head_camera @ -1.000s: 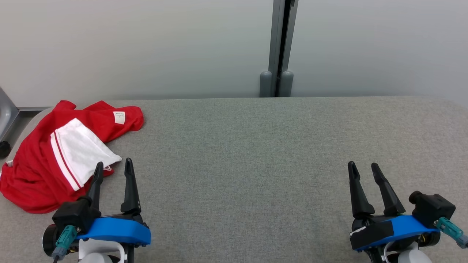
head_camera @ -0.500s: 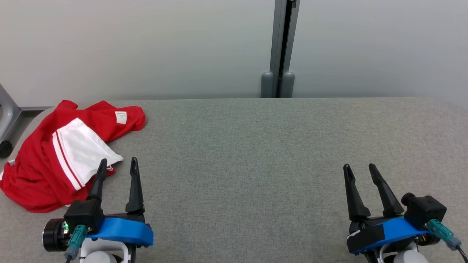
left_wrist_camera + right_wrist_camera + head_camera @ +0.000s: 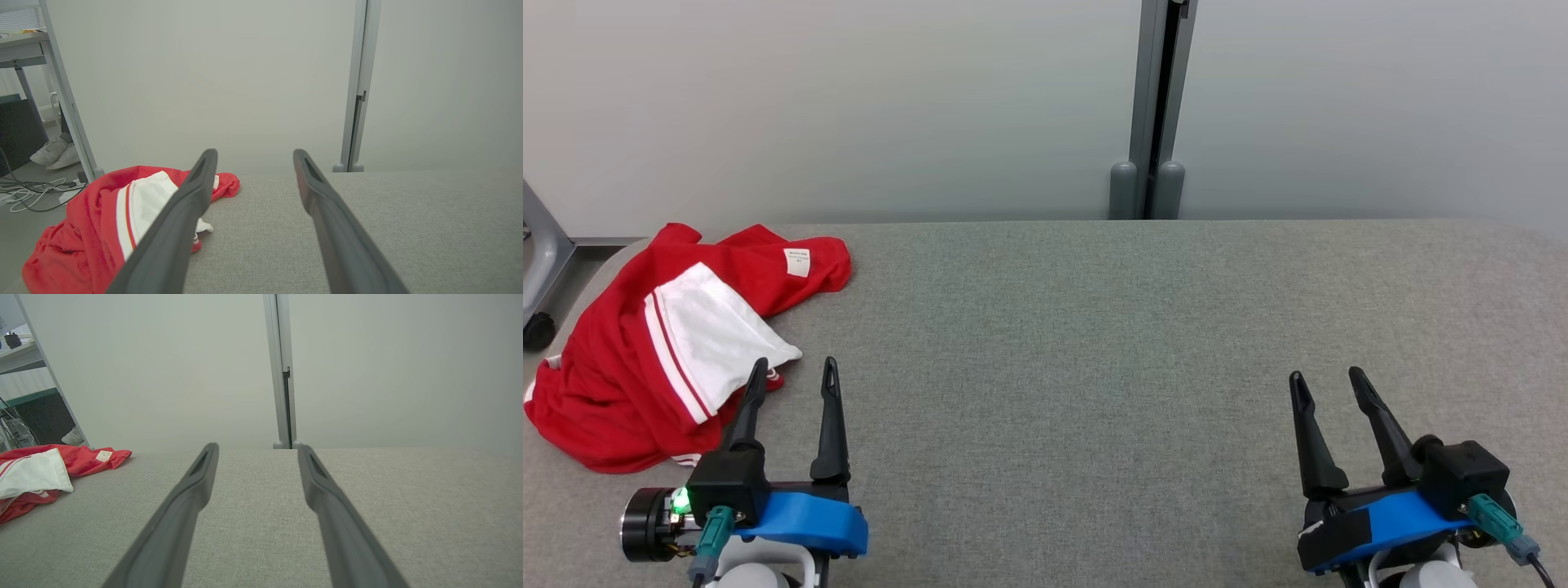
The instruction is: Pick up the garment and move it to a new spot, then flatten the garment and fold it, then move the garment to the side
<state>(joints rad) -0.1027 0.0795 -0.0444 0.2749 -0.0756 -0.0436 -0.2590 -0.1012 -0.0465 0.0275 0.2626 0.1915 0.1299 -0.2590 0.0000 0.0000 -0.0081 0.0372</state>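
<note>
The garment lies crumpled at the bench's 9 to 10 o'clock edge in the head view. It is red cloth with a white panel edged in red stripes lying on top. A small white label shows on the red fold that reaches toward 12 o'clock. Its 9 o'clock side runs along the bench's rounded edge. It is bunched, neither flat nor folded.

The left end effector sits at 7 o'clock, just beside the garment. Its two dark fingers are spread wide and point toward 12 o'clock, with nothing between them. Its 9 o'clock finger crosses the tip of the white panel in the head view. In the left wrist view the same finger crosses the panel. I cannot tell whether it touches the cloth. The other finger stands over bare grey bench.

The right end effector sits at 5 o'clock, well apart from the garment. Its jaws are also spread wide and hold nothing, and only grey bench lies beneath them.

Beyond the bench at 12 o'clock stands a pale wall with a grey post. In the left wrist view a metal frame leg, white cables and pale shoes show on the floor past the garment.
</note>
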